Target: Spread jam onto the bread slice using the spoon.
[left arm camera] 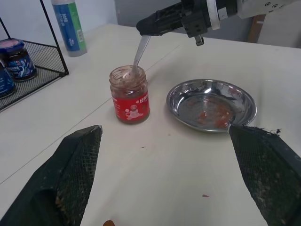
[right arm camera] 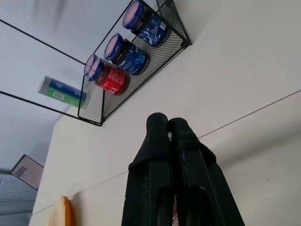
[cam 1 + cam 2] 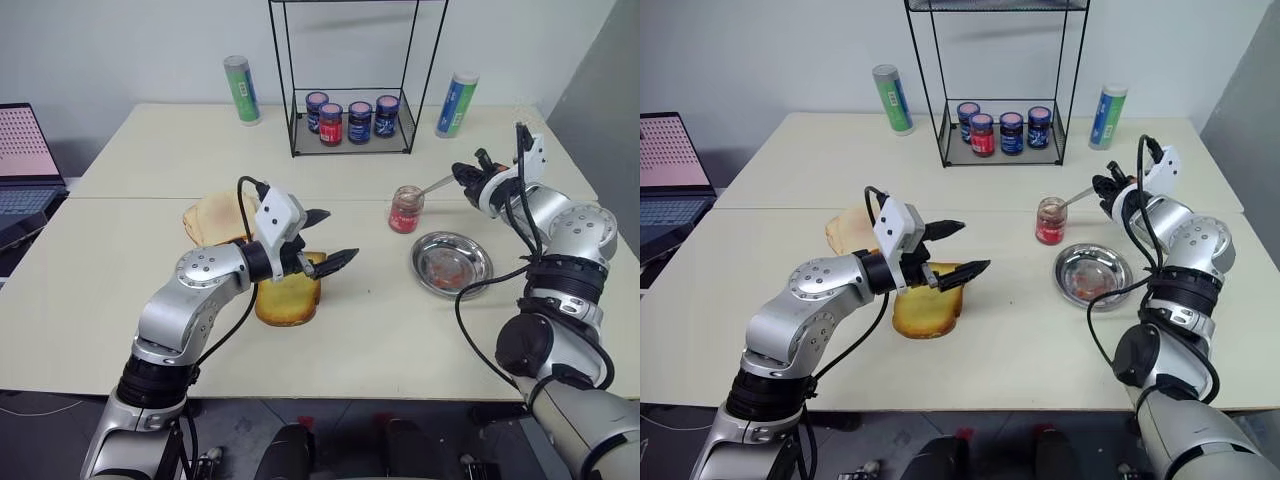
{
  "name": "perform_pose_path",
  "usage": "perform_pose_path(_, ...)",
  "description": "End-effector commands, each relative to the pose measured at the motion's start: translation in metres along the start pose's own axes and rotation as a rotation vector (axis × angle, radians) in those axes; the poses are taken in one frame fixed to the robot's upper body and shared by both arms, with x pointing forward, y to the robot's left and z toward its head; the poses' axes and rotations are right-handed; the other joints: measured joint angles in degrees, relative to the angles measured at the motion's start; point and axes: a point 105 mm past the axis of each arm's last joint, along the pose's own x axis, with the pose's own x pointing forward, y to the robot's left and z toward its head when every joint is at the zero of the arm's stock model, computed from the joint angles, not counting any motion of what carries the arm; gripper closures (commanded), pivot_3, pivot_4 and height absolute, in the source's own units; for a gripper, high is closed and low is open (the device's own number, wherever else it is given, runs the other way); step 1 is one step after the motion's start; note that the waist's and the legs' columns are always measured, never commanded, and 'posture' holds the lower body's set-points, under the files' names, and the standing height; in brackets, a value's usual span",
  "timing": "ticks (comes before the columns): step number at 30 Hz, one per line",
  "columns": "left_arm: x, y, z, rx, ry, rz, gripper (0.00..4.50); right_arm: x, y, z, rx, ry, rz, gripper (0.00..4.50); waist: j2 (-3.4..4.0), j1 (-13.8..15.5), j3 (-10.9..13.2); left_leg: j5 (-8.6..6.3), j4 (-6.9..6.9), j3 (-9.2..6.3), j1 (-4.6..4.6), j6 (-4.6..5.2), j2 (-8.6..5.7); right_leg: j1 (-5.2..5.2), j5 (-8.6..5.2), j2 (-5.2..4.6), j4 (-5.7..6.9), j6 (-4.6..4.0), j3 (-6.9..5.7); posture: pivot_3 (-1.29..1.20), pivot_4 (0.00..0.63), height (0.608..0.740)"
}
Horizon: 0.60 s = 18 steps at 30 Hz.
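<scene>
Now | right gripper [image 3: 462,176] centre-right: fingers pinching spoon [image 3: 434,185], bowl dipped in jam [image 3: 406,210] jar | left gripper [image 3: 330,238] mid-frame: fingers spread, hovering over bread slice [image 3: 288,297] on bench [image 3: 120,240] | steel dish [image 3: 452,264] right of jar

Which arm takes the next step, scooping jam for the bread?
Right. The right gripper is shut on the spoon, whose bowl sits in the jam. The left gripper hangs open above the bread slice.
</scene>
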Motion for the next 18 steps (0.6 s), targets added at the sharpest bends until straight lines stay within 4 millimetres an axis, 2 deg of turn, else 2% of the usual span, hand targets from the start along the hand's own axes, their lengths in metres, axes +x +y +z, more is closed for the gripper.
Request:
perform_pose_path(1, -0.001, 0.001, 0.009, 0.036, -0.033, -0.003, 0.0, -0.002, 0.017, 0.016, 0.062, -0.06, 0.059, 4.47, 0.0, -0.14, 0.0, 0.0, 0.0, 0.01, 0.0, 0.0, 0.0, 0.0, 0.0, 0.0, 0.0, 0.0, 0.0, 0.0, 0.15, 0.74)
perform_pose_path(10, -0.012, 0.007, 0.013, 0.077, -0.045, -0.015, 0.0, -0.013, 0.018, 0.035, 0.182, -0.125, 0.11, 4.47, 0.01, -0.36, 0.0, 0.0, -0.01, 0.02, -0.01, 0.0, 0.01, -0.01, 0.0, 0.0, 0.0, 0.0, 0.01, 0.0, 0.15, 0.74)
perform_pose_path(15, -0.018, 0.01, 0.015, 0.098, -0.059, -0.002, 0.0, -0.017, 0.043, 0.034, 0.198, -0.118, 0.206, 4.47, 0.01, -0.43, 0.01, 0.0, -0.02, 0.03, 0.0, 0.01, 0.03, -0.02, 0.0, 0.0, 0.0, 0.0, 0.02, 0.0, 0.15, 0.74)
perform_pose_path(18, -0.031, 0.009, 0.015, 0.096, -0.073, 0.035, 0.0, -0.021, 0.071, 0.022, 0.115, -0.082, 0.293, 4.47, 0.05, -0.71, 0.02, 0.0, -0.04, 0.05, 0.0, 0.01, 0.04, -0.05, 0.0, 0.01, 0.01, 0.0, 0.04, 0.0, 0.15, 0.74)
